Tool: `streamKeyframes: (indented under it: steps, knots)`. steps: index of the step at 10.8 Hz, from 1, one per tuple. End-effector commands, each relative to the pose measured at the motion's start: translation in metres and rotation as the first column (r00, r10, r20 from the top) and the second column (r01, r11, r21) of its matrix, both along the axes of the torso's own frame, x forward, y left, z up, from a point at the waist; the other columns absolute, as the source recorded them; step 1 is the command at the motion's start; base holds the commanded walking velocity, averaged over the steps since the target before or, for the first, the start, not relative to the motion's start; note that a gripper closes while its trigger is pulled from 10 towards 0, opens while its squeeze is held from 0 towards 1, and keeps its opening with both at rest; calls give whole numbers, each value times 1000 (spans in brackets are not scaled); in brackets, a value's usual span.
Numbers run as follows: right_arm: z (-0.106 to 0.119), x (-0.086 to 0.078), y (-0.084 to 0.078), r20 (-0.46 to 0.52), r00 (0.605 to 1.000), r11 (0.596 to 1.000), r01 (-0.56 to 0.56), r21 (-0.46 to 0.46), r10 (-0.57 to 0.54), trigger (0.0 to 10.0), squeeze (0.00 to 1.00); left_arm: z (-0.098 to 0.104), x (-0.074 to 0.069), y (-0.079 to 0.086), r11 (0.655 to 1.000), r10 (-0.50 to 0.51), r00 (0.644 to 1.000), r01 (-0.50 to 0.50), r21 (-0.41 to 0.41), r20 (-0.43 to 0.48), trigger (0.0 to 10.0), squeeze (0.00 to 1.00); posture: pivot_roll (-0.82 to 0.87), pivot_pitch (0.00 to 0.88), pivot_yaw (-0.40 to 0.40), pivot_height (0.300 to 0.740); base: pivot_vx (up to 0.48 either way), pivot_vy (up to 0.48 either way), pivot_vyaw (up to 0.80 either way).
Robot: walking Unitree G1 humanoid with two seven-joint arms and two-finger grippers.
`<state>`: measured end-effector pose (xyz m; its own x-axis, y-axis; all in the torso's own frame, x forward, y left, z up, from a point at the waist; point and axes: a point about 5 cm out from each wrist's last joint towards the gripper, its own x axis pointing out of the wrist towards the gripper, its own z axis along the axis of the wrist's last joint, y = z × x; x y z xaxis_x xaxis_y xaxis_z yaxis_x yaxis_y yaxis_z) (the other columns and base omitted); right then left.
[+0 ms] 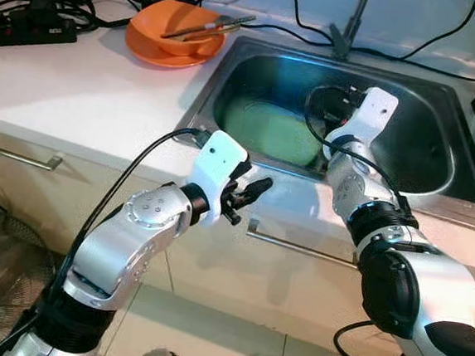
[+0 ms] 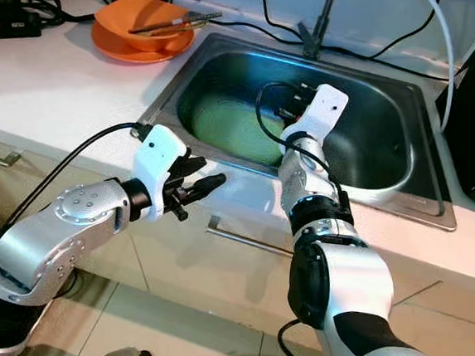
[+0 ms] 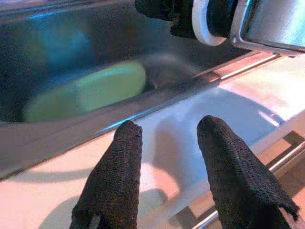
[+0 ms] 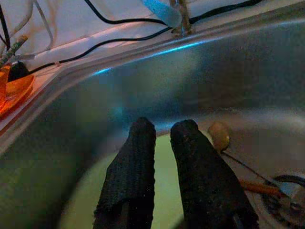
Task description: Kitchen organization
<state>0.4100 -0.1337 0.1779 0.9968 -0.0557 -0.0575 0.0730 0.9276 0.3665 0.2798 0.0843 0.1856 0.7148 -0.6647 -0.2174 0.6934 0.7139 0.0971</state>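
A pale green plate (image 1: 266, 131) lies flat in the bottom of the steel sink (image 1: 202, 87). My right gripper (image 4: 164, 126) reaches down into the basin just above the plate (image 4: 81, 210), its fingers slightly open with nothing between them. Outside the sink, my left gripper (image 1: 248, 197) hovers open over the white counter strip at the sink's front rim. Its fingers (image 3: 119, 162) point toward the plate (image 3: 86, 93) and hold nothing. An orange bowl (image 1: 177, 27) sits on an orange plate at the back left, with chopsticks (image 1: 209, 27) resting across it.
The faucet base (image 1: 346, 29) stands behind the sink among black cables. A power strip (image 1: 26, 26) lies at the counter's far left. Drawer handles (image 1: 298, 246) run below the counter edge. A spoon-like utensil and the drain (image 4: 286, 195) are on the sink bottom.
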Motion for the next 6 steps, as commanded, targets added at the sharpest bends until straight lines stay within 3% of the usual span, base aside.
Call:
streamKeyframes:
  steps: [1,4,6]
  knots:
    - [2,1,3,1,1000,1000,-5,14,4,10000,0,2,-2,1,1000,-7,1000,7,3,3,10000,0,42,113,-24,740,0,0,0]
    - [3,1,0,11,1000,1000,7,25,-7,10000,0,5,5,3,1000,26,999,-26,-3,32,10000,0,35,103,-14,740,0,0,0]
    - [20,2,1,130,991,997,-5,-70,15,10000,0,15,28,17,968,233,967,-221,-115,103,10000,0,19,84,-12,740,0,0,0]
